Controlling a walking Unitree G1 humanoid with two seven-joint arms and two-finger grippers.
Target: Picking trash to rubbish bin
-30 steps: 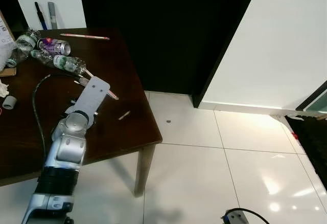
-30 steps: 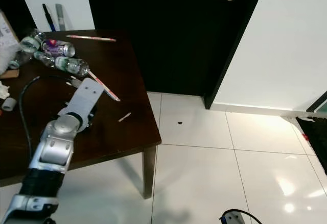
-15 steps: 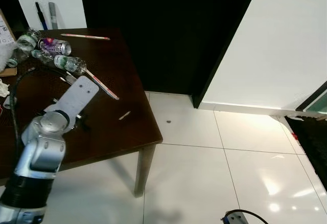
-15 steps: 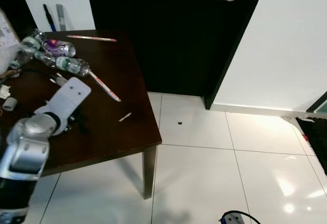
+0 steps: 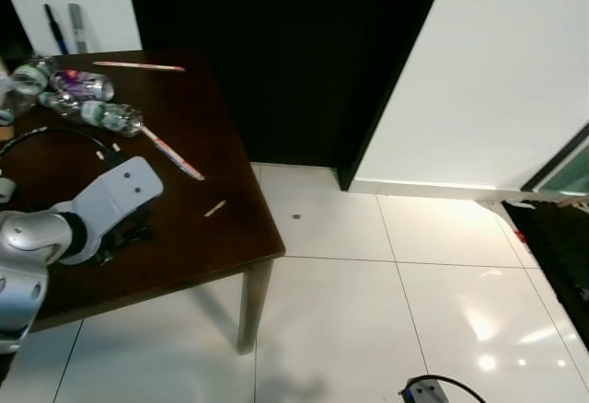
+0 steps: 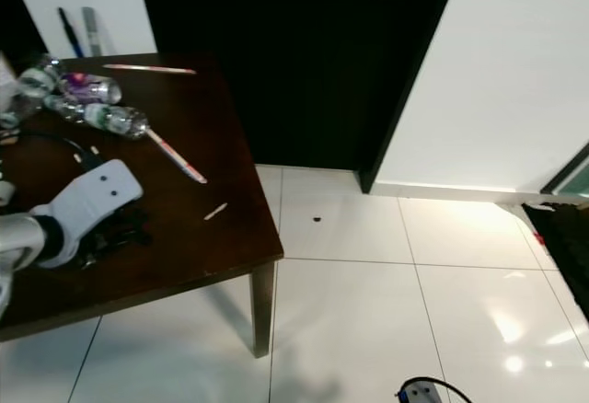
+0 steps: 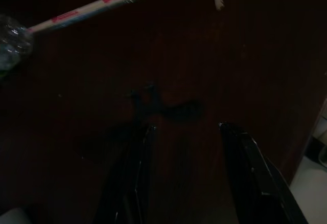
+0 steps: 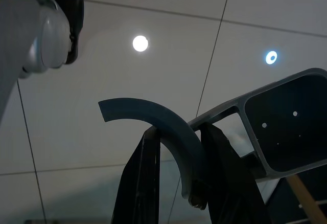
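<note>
Room: a dark wooden table [image 5: 212,145] stands on white floor tiles, with a black door at 12 o'clock and a white wall at 2 o'clock.
Trash: plastic bottles [image 5: 106,116] and a crushed can [image 5: 81,82] lie clustered at the table's far-left corner, about 10 o'clock; a wrapped straw [image 5: 171,153] runs out from the bottles toward table centre; a second long stick [image 5: 138,65] lies along the far edge; a small white scrap [image 5: 214,208] sits near the 4 o'clock edge.
Left gripper [image 7: 184,152]: low over the bare tabletop, its black fingers [image 7: 135,178] spread apart with nothing between them; the straw lies ahead at 1 o'clock of it.
Right gripper [image 8: 176,157]: hanging by the floor, fingers close around a curved grey piece, which they seem to touch.
Bin: grey and open, beside the right gripper.
Advice: likely a reach for trash; swing toward the straw's middle, straddle it crosswise, press flat, then close.
</note>
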